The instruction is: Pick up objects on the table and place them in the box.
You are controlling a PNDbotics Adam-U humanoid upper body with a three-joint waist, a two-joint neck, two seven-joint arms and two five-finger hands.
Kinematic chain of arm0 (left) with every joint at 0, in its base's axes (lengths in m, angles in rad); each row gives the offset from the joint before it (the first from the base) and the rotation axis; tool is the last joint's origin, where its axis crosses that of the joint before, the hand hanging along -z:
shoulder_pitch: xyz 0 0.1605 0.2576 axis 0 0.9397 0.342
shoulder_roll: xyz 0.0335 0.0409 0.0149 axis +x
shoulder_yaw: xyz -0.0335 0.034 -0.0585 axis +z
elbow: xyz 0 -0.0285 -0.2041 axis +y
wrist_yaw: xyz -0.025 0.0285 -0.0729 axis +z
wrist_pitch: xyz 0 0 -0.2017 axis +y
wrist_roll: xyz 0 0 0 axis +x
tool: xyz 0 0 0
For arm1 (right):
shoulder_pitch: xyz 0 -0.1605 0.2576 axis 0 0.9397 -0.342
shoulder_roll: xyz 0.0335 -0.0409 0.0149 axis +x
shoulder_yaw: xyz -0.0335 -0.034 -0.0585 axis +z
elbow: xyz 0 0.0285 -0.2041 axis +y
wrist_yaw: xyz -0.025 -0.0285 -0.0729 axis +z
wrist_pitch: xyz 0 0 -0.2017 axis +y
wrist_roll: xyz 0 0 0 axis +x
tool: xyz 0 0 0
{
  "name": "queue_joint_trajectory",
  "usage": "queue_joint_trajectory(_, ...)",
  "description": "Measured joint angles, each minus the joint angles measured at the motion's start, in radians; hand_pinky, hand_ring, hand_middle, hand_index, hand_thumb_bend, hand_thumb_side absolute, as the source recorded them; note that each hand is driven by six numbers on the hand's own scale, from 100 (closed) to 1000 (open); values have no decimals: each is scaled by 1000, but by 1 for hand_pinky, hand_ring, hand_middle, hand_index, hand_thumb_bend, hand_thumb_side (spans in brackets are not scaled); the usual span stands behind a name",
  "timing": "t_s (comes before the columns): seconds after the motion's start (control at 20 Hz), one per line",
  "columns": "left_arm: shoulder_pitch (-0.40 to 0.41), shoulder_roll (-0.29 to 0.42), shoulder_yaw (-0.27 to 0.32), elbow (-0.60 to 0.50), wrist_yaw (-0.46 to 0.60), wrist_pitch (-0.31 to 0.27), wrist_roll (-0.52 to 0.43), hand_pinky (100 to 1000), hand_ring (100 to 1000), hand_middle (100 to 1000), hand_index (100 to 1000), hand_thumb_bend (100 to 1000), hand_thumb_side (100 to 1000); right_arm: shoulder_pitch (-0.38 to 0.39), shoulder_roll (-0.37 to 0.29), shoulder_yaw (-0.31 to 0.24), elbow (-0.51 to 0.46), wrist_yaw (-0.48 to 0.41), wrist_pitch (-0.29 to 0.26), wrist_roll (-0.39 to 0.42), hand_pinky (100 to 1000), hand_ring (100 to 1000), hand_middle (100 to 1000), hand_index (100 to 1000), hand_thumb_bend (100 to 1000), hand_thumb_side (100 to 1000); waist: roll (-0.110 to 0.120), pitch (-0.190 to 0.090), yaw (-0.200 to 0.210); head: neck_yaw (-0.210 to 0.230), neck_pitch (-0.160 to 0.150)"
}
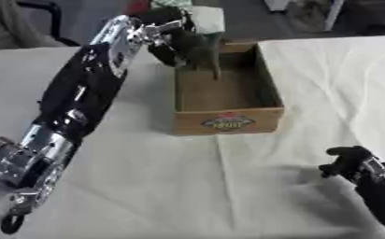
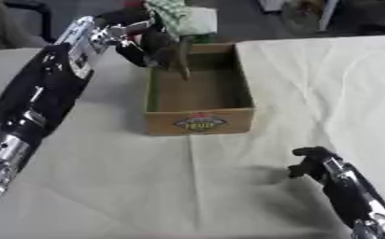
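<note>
An open cardboard box (image 1: 228, 120) with a fruit label on its front stands in the middle of the white-covered table (image 1: 188, 186). My left hand (image 2: 151, 44) is up over the box's far left corner, its fingers curled on a dark grey cloth (image 2: 183, 18) hanging down into the box. The box floor (image 2: 200, 93) that shows is bare. My right hand (image 2: 310, 161) hovers low at the lower right over the cloth-covered table, fingers curled, holding nothing.
The table's far edge runs just behind the box. Beyond it are a dark chair (image 1: 48, 11) at the upper left and a dark floor. A fold in the tablecloth (image 1: 220, 154) runs forward from the box's front.
</note>
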Motion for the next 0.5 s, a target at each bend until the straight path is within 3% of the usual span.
queue_joint_trajectory(0.5,29,-42,-23,27,-75,-36,74,627,473,424,522,141,149,-10,8,7,0,0,7,11,750,527,408,727,100,883,6,7,-22,5,0)
